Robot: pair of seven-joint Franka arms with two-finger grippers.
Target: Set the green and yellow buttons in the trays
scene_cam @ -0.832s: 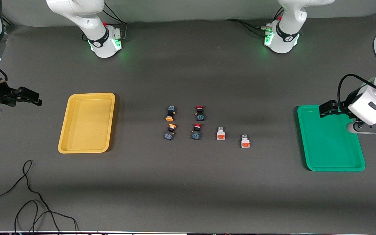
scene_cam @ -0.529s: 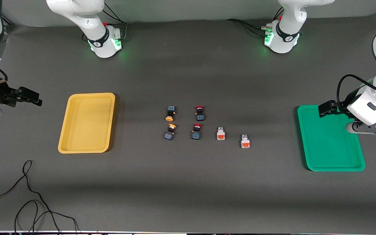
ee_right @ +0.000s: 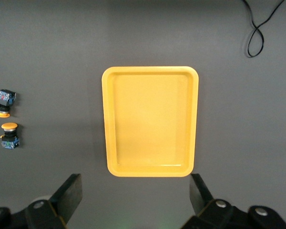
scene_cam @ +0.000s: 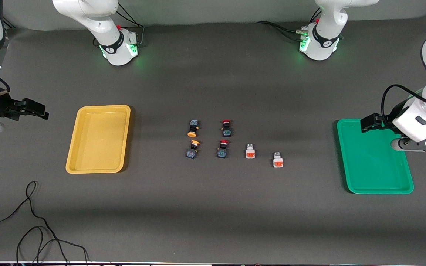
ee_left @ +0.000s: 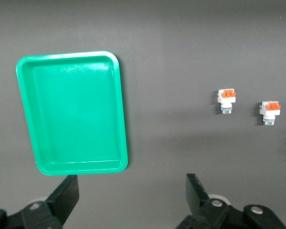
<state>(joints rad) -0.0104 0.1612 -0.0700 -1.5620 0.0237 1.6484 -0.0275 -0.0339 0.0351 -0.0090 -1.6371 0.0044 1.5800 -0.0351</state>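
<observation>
Two dark buttons with orange-yellow caps point(scene_cam: 193, 129) point(scene_cam: 193, 149) lie mid-table, also seen in the right wrist view point(ee_right: 3, 102) point(ee_right: 9, 135). Two white buttons with orange-red blocks point(scene_cam: 250, 151) point(scene_cam: 278, 160) lie toward the left arm's end point(ee_left: 226, 99) point(ee_left: 269, 110). The yellow tray point(scene_cam: 98, 140) point(ee_right: 150, 121) and the green tray point(scene_cam: 372, 166) point(ee_left: 74, 114) hold nothing. My left gripper point(scene_cam: 369, 123) point(ee_left: 132, 188) hangs open over the green tray's corner. My right gripper point(scene_cam: 35, 109) point(ee_right: 133, 191) hangs open over bare table beside the yellow tray.
Two dark buttons with red caps point(scene_cam: 226, 128) point(scene_cam: 223, 149) lie between the yellow-capped pair and the white pair. A black cable point(scene_cam: 31, 214) loops on the mat near the front camera at the right arm's end. The arm bases point(scene_cam: 118, 48) point(scene_cam: 318, 44) stand farthest from that camera.
The right gripper has drifted slightly and the left arm has stayed put. Buttons and trays have not moved.
</observation>
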